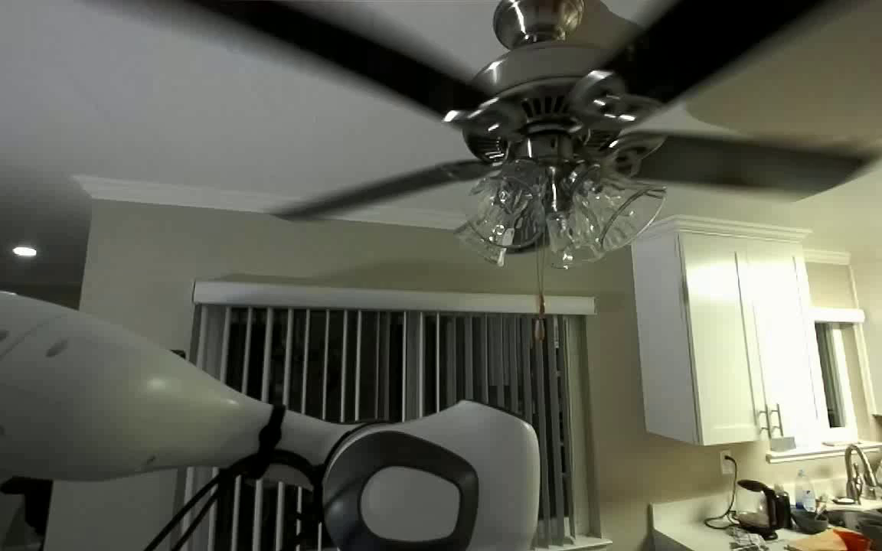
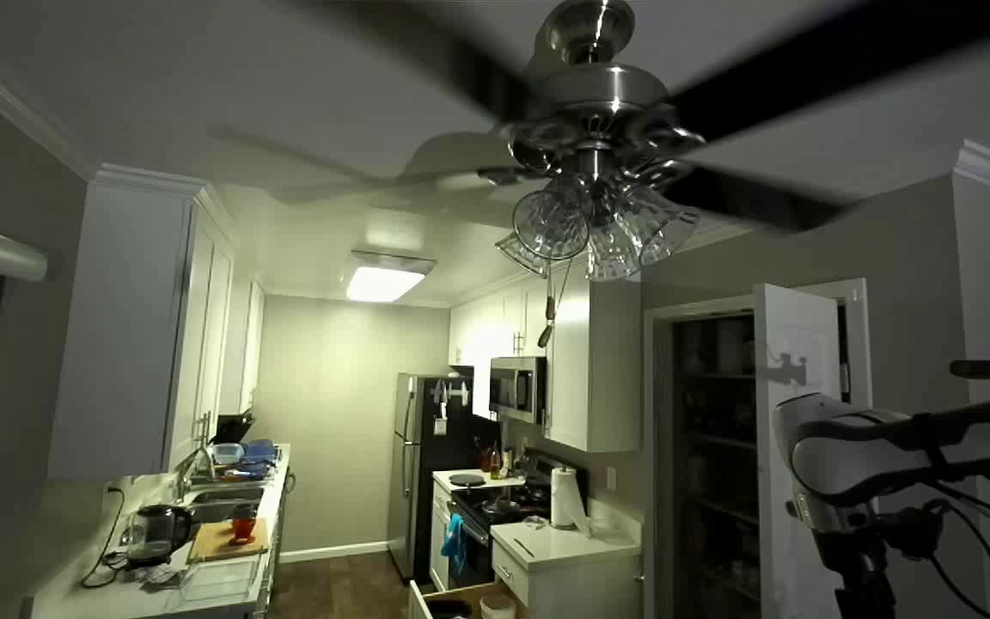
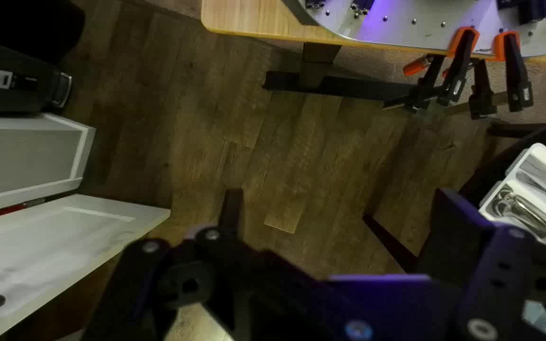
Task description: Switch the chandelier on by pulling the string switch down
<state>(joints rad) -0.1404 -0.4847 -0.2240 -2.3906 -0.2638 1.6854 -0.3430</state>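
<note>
In an exterior view, pull-strings (image 2: 550, 308) hang higher than the claw (image 3: 343, 210).

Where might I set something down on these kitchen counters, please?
A bare patch lies on the white countertop, bordered by the white paper-towel roll and a slim dark object. The white sink-side counter is crowded: black-handled glass kettle, wooden cutting board, clear rectangular dish.

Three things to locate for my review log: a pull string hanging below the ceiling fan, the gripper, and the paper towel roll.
Pull string (image 2: 546, 334): an exterior view, on its thicker bottom end.
Gripper (image 3: 344, 210): wrist view, midway between its fingertips.
Paper towel roll (image 2: 563, 498): an exterior view, mid-roll.
</note>
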